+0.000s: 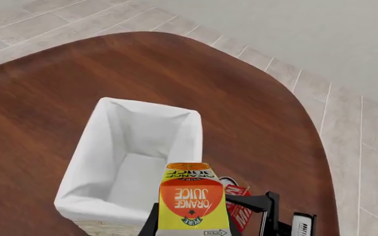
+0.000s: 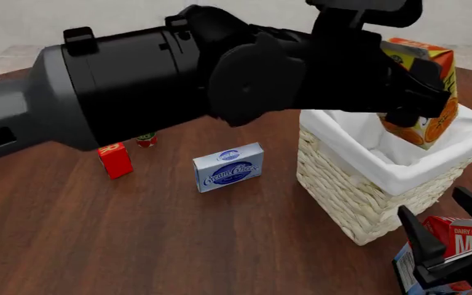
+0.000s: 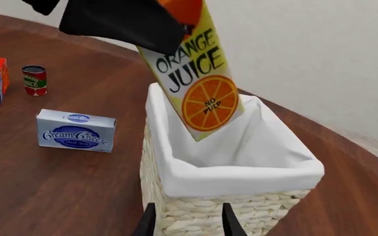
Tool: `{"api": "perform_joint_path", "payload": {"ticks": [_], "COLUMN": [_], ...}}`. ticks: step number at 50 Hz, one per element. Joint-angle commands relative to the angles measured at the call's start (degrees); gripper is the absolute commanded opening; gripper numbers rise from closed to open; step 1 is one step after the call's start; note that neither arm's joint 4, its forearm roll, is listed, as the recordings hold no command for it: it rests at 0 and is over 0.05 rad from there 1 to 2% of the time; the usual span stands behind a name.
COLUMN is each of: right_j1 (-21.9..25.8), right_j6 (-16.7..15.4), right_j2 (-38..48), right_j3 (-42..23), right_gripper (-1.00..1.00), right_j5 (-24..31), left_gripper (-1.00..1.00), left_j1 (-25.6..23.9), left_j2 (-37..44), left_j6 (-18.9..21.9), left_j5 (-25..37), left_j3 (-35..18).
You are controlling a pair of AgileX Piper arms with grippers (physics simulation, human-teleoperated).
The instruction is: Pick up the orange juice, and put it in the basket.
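The left gripper (image 2: 420, 101) is clamped on the orange juice (image 3: 199, 81), holding it tilted above the basket (image 3: 235, 169) so its lower corner points into the liner. The right gripper (image 3: 187, 219) waits open beside the basket, near the milk carton (image 2: 449, 249). The cream cheese box (image 2: 228, 166) and butter box (image 2: 115, 160) lie well clear.

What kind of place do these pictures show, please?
Probably a simulated home or kitchen scene, rendered rather than real: a round wooden table standing on a pale tiled floor, with groceries such as a cream cheese box and a wicker basket.
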Motion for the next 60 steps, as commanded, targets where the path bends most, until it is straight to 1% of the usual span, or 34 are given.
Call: {"api": "perform_joint_path", "payload": {"ticks": [1,2,4,7,8,17,26,33,38,48,56,60], "right_j1": [0.1,0.1,0.1,0.0,0.1,0.0,0.1,0.1,0.1,0.2,0.1,0.1], "right_j6": [-0.3,-0.4,-0.4,-0.5,-0.5,-0.8,-1.2,-1.6,-1.7,-2.0,-2.4,-2.5], "right_j2": [2.2,2.6,2.6,2.5,2.6,1.8,2.4,3.7,0.7,5.8,0.9,1.3], "right_j3": [0.0,0.0,0.0,0.0,0.0,0.0,0.0,0.0,0.0,0.0,0.0,0.0], "right_gripper": [1.0,1.0,1.0,1.0,1.0,1.0,1.0,1.0,1.0,1.0,1.0,1.0], "right_j5": [-1.9,-2.2,-2.3,-2.2,-2.2,-1.3,-1.5,-2.7,0.4,-4.5,0.5,0.4], "left_gripper": [-1.0,-1.0,-1.0,-1.0,-1.0,-1.0,-1.0,-1.0,-1.0,-1.0,-1.0,-1.0], "left_j1": [1.1,0.9,1.2,1.6,1.8,1.9,2.2,2.2,2.4,2.3,2.4,2.5], "left_j2": [3.0,3.6,3.8,4.7,5.0,6.9,10.2,11.3,12.1,12.4,13.1,13.7], "left_j6": [0.5,-0.8,-0.1,-0.4,0.2,0.8,1.1,0.9,1.0,1.3,1.6,1.8], "left_j5": [1.6,2.2,2.6,3.7,3.9,4.7,7.1,6.9,6.8,6.7,5.9,5.9], "left_j3": [-2.9,-3.6,-4.5,-6.1,-6.5,-7.3,-8.9,-8.0,-8.0,-8.0,-7.4,-7.8]}}
